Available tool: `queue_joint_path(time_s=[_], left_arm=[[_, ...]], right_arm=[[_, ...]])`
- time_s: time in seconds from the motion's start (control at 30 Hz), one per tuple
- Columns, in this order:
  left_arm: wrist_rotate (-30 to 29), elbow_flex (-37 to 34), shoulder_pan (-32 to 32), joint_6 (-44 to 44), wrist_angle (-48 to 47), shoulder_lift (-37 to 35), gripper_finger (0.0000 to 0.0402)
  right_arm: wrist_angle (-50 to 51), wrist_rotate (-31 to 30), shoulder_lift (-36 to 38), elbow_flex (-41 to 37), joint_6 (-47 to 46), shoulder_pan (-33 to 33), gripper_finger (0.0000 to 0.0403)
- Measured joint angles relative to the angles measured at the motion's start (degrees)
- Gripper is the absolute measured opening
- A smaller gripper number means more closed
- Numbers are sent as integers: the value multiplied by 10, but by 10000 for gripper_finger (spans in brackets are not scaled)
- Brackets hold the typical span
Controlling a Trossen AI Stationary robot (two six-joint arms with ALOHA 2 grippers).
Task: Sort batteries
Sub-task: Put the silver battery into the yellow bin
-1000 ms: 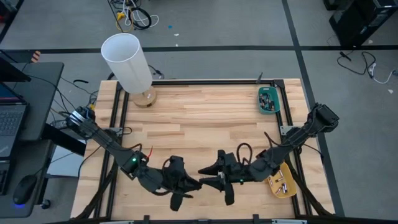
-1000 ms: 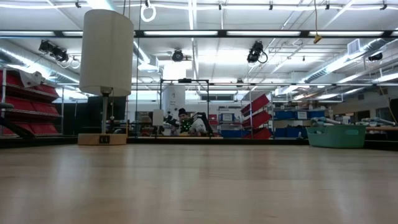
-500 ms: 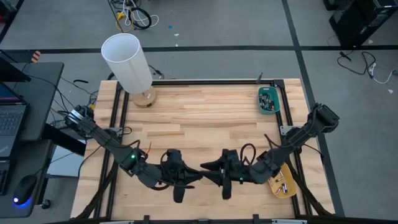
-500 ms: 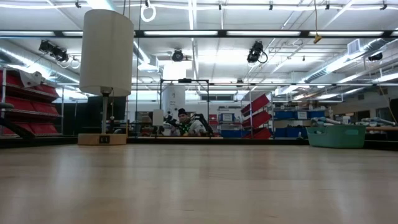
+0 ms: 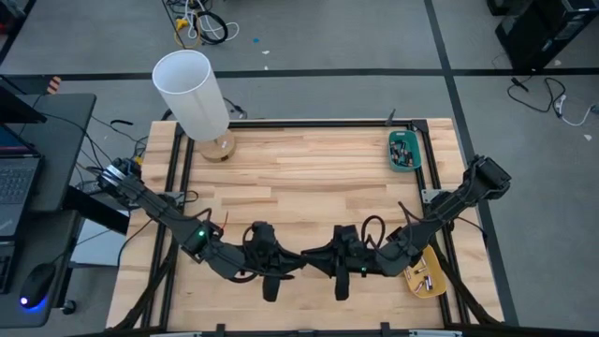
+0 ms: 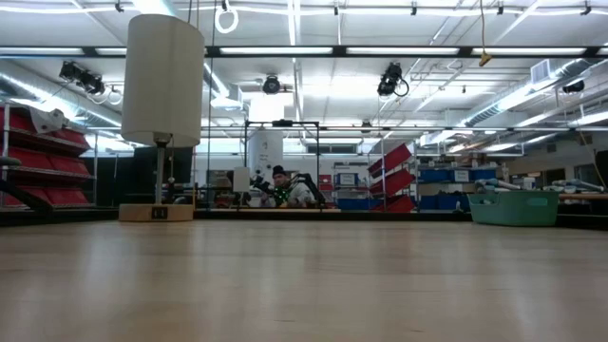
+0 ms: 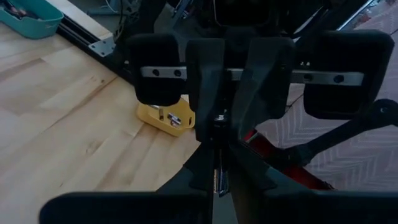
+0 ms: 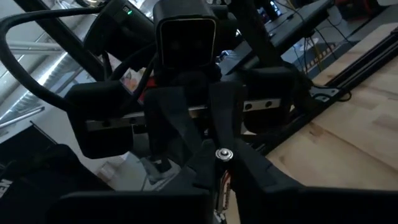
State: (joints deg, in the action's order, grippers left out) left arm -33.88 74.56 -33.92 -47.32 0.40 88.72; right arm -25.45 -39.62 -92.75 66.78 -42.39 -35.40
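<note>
- Above the worktop, well apart from the yellow tray, the left end effector and right end effector meet, both pinched narrow on one silvery battery.
- This looks like a handover; one side should release only once the other grips firmly.

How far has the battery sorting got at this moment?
Done: the teal tray and the yellow tray each hold some items. In hand: the left gripper and right gripper meet tip to tip at the table's near edge, both pinched on what looks like one battery, likely a handover. Left: dropping it in a tray; none lie loose on the table.
</note>
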Motion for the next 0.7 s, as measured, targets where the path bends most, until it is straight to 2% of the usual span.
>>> queue_joint_path(time_s=[0.07,0.23,0.33,0.4,0.53,0.63,0.7], left_arm=[[0,0,2,-7,0,-1,41],[2,0,10,-31,-17,-1,54],[-1,1,17,-84,-88,-12,77],[-10,0,19,-105,-155,-28,97],[-31,0,16,-116,-251,-83,135],[-53,0,7,-109,-319,-130,153],[-66,0,-1,-101,-360,-158,157]], right_arm=[[3,0,1,0,0,0,15],[17,-36,1,0,-12,-1,14],[62,-82,4,0,-23,-2,14],[140,-118,19,0,-63,-2,14],[344,-146,56,1,-229,-5,14],[486,-105,78,0,-340,-6,14],[591,-32,93,1,-410,-7,14]])
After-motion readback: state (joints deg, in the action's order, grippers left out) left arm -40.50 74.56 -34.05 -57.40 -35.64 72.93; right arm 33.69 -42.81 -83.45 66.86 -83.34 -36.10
